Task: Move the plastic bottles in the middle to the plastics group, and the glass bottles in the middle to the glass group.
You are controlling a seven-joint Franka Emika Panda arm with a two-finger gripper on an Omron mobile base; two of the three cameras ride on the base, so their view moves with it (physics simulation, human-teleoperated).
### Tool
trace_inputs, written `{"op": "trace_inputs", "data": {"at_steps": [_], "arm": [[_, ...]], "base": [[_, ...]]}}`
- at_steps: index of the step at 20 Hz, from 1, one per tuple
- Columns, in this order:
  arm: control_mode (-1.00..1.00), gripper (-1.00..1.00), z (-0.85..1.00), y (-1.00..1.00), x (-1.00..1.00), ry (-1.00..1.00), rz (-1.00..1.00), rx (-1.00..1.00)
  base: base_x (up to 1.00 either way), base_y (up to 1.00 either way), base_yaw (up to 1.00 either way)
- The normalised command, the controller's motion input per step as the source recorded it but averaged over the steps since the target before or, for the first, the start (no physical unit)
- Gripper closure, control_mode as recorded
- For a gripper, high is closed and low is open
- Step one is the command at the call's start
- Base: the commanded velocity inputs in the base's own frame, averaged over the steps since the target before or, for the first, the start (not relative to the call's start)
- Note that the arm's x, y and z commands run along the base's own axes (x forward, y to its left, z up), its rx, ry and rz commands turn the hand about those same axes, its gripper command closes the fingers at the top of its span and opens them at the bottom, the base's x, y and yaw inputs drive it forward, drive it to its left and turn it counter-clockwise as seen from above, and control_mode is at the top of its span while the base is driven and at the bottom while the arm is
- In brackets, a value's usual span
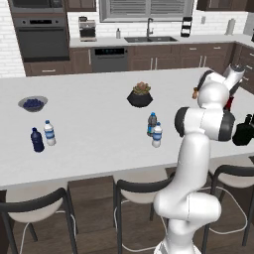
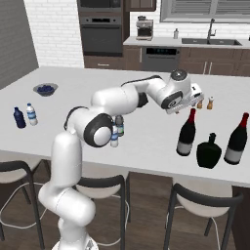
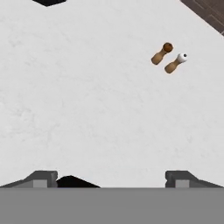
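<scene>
The white bench [image 2: 146, 132] carried a wine bottle [image 2: 186, 133] beside the squat black bottle [image 2: 209, 151]; my fingers [image 3: 111, 177] hung spread and empty above it. Next, I judged, the two small plastic bottles [image 1: 155, 130].

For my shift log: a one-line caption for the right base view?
Open hand above counter, wine bottle standing beside squat black bottle.

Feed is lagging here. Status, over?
Gripper open, empty, above counter. Wine bottle upright beside squat black bottle. Two small plastic bottles mid-counter, not yet sorted. No obstruction seen.
</scene>
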Motion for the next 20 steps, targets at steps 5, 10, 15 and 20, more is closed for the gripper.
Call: {"op": "trace_inputs", "data": {"at_steps": [5,10,15,20], "arm": [[-1.00,-1.00,0.40,0.02,-0.10,-0.03,0.00,0.00],[-1.00,-1.00,0.28,0.49,-0.02,-0.01,0.00,0.00],[-1.00,-1.00,0.00,0.76,-0.14,0.00,-0.07,0.00],[-1.00,-1.00,-0.02,0.77,-0.44,0.00,-0.05,0.00]], "base": [[0.00,0.00,0.00],[0.00,0.00,0.00],[0.00,0.00,0.00],[0.00,0.00,0.00]]}}
